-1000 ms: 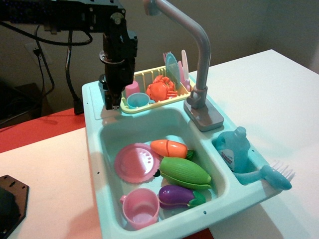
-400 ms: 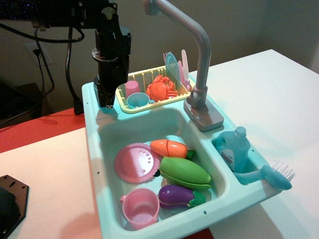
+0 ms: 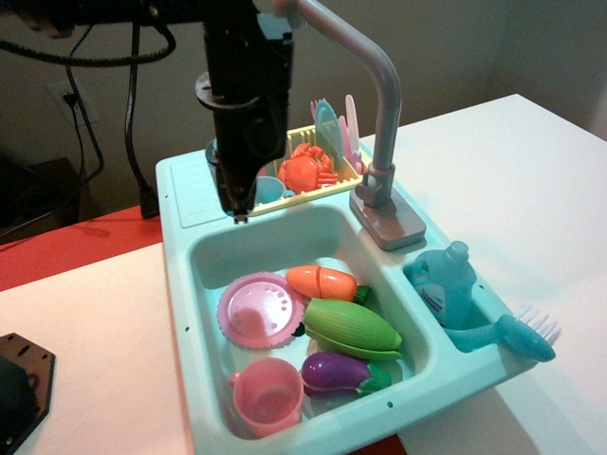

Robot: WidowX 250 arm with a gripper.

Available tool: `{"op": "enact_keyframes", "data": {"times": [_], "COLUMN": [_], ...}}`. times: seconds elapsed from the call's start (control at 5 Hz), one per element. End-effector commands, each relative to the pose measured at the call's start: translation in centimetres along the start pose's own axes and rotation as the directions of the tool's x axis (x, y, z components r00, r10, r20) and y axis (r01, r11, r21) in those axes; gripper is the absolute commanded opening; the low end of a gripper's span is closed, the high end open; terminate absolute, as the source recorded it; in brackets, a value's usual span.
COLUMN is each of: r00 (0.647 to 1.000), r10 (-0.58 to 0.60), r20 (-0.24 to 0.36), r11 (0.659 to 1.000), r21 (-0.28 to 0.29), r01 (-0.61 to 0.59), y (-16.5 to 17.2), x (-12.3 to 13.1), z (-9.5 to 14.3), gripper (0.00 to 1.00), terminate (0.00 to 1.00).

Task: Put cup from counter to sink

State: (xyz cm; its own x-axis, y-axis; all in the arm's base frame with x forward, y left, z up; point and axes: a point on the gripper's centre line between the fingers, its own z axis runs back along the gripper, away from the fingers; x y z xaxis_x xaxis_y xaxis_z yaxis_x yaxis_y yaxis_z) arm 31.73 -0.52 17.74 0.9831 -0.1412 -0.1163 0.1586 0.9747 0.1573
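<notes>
Claw above sink back rim, cup hidden

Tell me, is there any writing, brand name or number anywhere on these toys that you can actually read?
None can be read.
Blue soap bottle: it has a label with dark and white marks, too small and blurred to make out.
Sink, faucet, pink plate and the black robot arm: no text shows on any of them.
</notes>
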Motion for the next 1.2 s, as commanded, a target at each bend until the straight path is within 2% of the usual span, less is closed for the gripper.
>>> {"op": "enact_keyframes", "data": {"times": [0.0, 0.4, 0.8, 1.0], "r00": [1.0, 0.999, 0.996, 0.993], "r10": [-0.008, -0.002, -0.002, 0.014], "r20": [0.028, -0.036, -0.091, -0.117], "r11": [1.0, 1.0, 1.0, 1.0], "r21": [-0.027, -0.021, -0.003, 0.006], "r01": [0.008, 0.001, 0.002, -0.014], "y": [-2.7, -3.6, -3.8, -3.1], "x": [2.0, 2.8, 2.2, 1.7], "z": [-0.9, -6.4, -10.3, -9.3], "gripper": [0.0, 0.0, 0.0, 1.0], "terminate": [0.0, 0.0, 0.0, 0.0]}}
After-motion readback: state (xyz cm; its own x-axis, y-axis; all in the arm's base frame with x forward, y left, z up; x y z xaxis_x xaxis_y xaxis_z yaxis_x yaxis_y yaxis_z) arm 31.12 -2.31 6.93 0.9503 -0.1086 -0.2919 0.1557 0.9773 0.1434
